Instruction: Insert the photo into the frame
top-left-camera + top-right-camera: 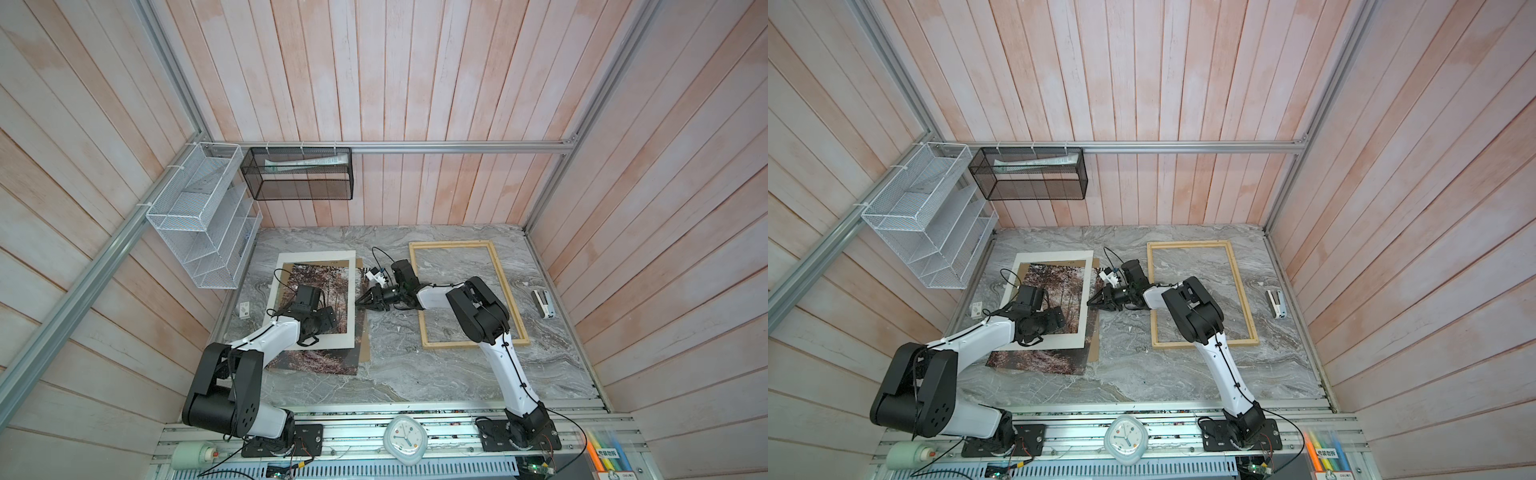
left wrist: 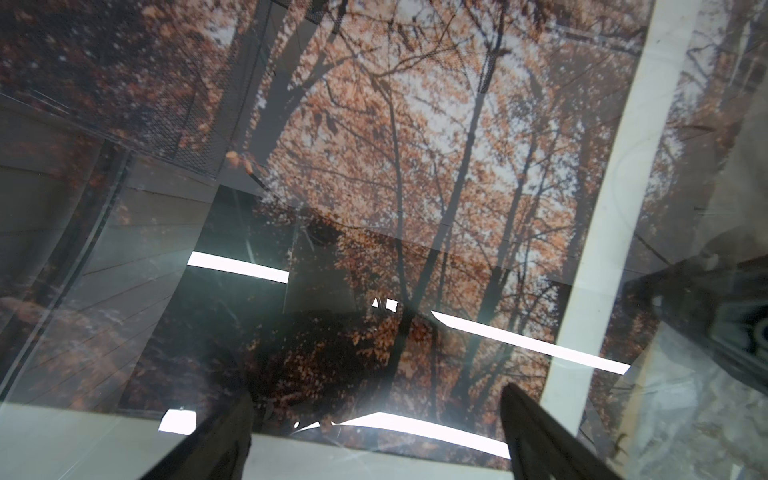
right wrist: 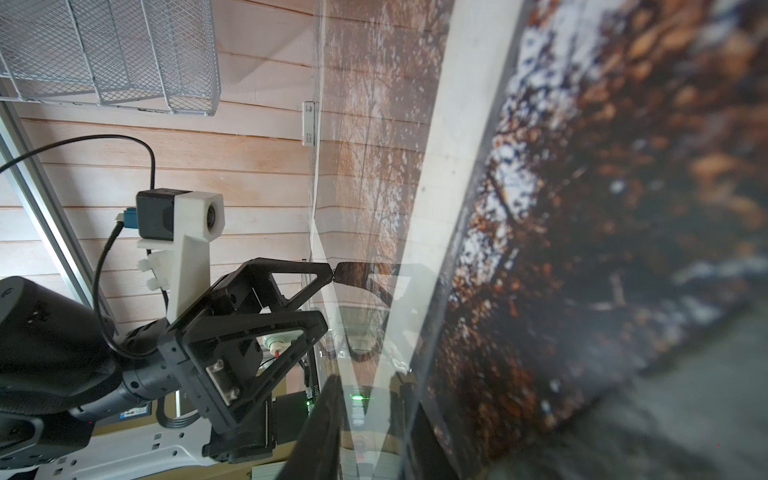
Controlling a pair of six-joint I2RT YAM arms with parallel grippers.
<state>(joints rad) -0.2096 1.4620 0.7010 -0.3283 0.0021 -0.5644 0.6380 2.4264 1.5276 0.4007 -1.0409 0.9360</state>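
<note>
photo (image 1: 316,360) and frame (image 1: 451,245) flat, long axes near-to-far

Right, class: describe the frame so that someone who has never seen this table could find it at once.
Start at the grey marble table and look at its right half, where the right arm reaches across. The frame lies flat there. Unlike the white mat on the left, which lies on the photo, it is thin pale wood with bare marble showing through.
</note>
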